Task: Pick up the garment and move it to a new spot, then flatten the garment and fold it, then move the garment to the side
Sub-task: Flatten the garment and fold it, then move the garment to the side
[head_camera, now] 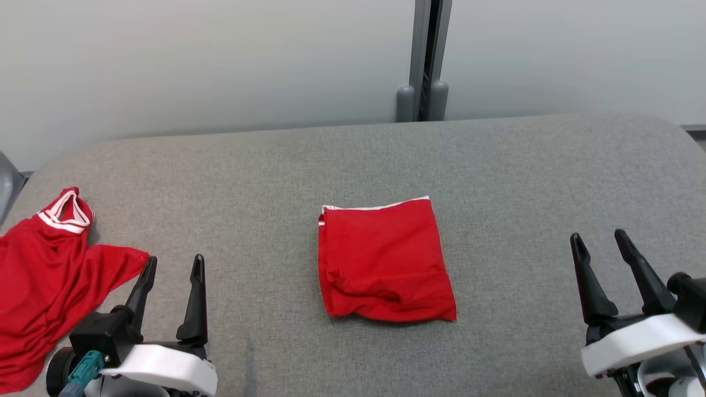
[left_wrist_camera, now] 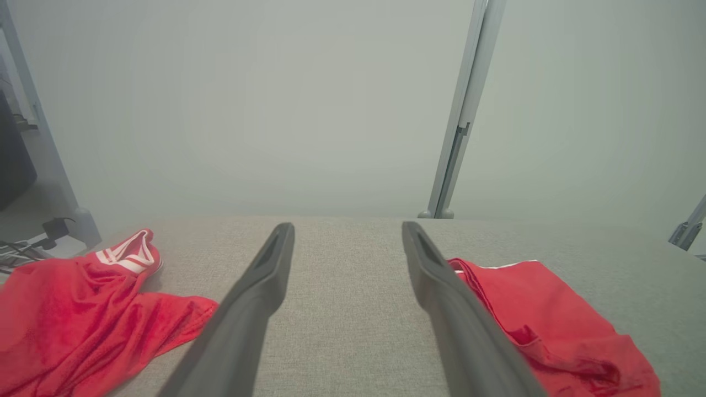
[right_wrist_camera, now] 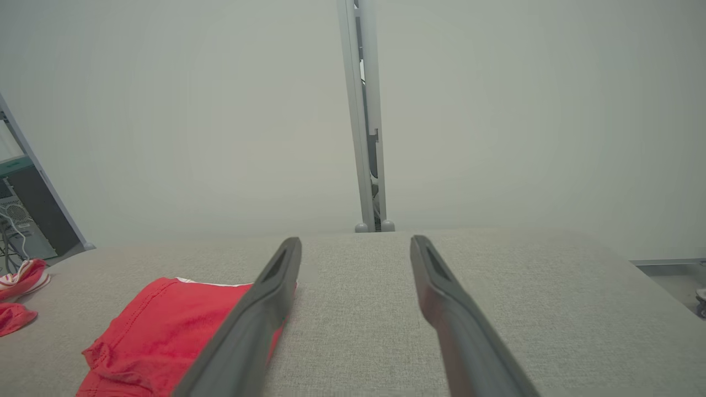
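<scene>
A red garment point(head_camera: 384, 260) with a white hem lies folded into a neat rectangle at the middle of the grey table point(head_camera: 496, 165). It shows at the right of the left wrist view as the folded garment point(left_wrist_camera: 546, 320) and at the lower left of the right wrist view as the same garment point(right_wrist_camera: 160, 336). My left gripper point(head_camera: 174, 266) hovers open near the table's front left, its fingers point(left_wrist_camera: 259, 298) empty. My right gripper point(head_camera: 600, 238) stands open at the front right, well apart from the folded piece, with bare fingers point(right_wrist_camera: 441, 298).
A second red garment point(head_camera: 47, 275) with white-striped trim lies crumpled at the table's left edge, just left of my left gripper; it also shows as a red heap point(left_wrist_camera: 83, 314). A grey post point(head_camera: 424, 60) stands behind the table against a pale wall.
</scene>
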Controlling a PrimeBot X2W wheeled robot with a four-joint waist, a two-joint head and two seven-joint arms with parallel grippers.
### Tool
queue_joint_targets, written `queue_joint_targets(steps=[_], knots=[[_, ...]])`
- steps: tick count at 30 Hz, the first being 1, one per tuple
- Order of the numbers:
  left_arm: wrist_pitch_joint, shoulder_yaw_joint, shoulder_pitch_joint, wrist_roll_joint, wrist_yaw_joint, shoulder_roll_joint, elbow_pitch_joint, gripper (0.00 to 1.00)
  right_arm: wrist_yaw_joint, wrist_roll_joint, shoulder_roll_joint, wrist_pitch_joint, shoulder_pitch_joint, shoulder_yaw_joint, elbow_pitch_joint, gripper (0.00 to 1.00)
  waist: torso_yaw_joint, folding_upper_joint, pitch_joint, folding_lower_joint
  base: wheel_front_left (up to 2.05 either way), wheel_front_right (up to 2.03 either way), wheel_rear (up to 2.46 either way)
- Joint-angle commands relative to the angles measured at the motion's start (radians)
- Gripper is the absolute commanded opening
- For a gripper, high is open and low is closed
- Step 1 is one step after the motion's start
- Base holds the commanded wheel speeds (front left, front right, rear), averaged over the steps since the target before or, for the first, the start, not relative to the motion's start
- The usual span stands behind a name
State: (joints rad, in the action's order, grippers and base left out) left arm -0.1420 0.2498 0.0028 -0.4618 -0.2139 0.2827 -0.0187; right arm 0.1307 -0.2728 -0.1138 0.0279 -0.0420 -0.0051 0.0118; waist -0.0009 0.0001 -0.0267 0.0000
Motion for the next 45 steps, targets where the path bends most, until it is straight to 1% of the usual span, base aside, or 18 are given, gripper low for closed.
queue_joint_targets(steps=[1, 11, 22, 45], knots=[[0.005, 0.002, 0.015, -0.005, -0.004, 0.011, -0.003, 1.00, 0.000, 0.003, -0.001, -0.010, 0.029, -0.011, 0.002, 1.00, 0.004, -0.0001, 0.028, 0.0000, 0.00, 0.00, 0.00], [0.015, 0.005, 0.028, -0.017, 0.022, 0.037, -0.002, 1.00, 0.000, 0.011, -0.002, -0.045, 0.098, -0.030, 0.032, 1.00, 0.008, -0.0001, 0.060, 0.0000, 0.00, 0.00, 0.00], [0.018, -0.001, 0.028, -0.024, 0.005, 0.043, -0.004, 1.00, 0.000, 0.008, 0.001, -0.063, 0.108, -0.027, 0.044, 1.00, 0.001, -0.0001, 0.062, 0.0000, 0.00, 0.00, 0.00], [0.016, 0.009, 0.017, -0.028, -0.010, 0.045, -0.011, 1.00, 0.000, 0.005, 0.012, -0.062, 0.099, -0.030, 0.038, 1.00, 0.009, -0.0001, 0.052, 0.0000, 0.00, 0.00, 0.00]])
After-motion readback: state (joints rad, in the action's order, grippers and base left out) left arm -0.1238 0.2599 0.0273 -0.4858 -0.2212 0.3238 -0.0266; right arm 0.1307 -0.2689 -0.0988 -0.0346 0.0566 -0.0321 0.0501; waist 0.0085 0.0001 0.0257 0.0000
